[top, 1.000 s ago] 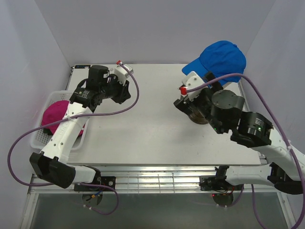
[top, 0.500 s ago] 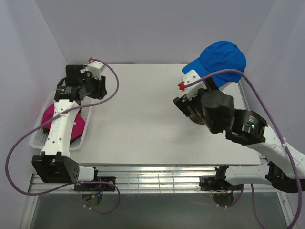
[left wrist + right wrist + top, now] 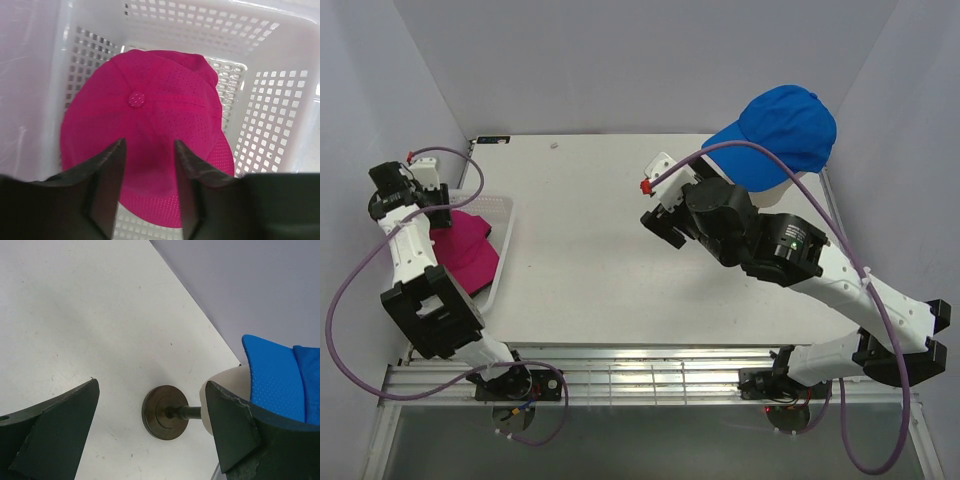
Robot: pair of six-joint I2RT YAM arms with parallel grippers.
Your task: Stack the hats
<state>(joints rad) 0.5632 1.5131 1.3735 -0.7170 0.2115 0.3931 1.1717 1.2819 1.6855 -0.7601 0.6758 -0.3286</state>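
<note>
Top external view: a royal blue baseball cap (image 3: 782,122) is seen raised above the far right corner of the white table (image 3: 580,270), with its brim turned toward the left. A magenta pink cap (image 3: 468,252) is lodged in the white mesh basket (image 3: 506,218) at the table's left edge. The two caps are kept well apart, with the bare tabletop between them. In the left wrist view the left gripper (image 3: 149,145) is held directly over the pink cap, crown button uppermost. Its two dark fingers are parted a moderate way, and nothing is clasped between them. Whether the fingertips touch the fabric cannot be told from this angle. In the right wrist view the right gripper (image 3: 150,385) is spread wide and is empty. It is poised above the table near the dark round base (image 3: 165,412), from which a thin post leads to the cream mannequin head (image 3: 227,380). The blue cap is shown seated on that head, its perforated fabric partly hidden behind the gripper's right-hand finger.
</note>
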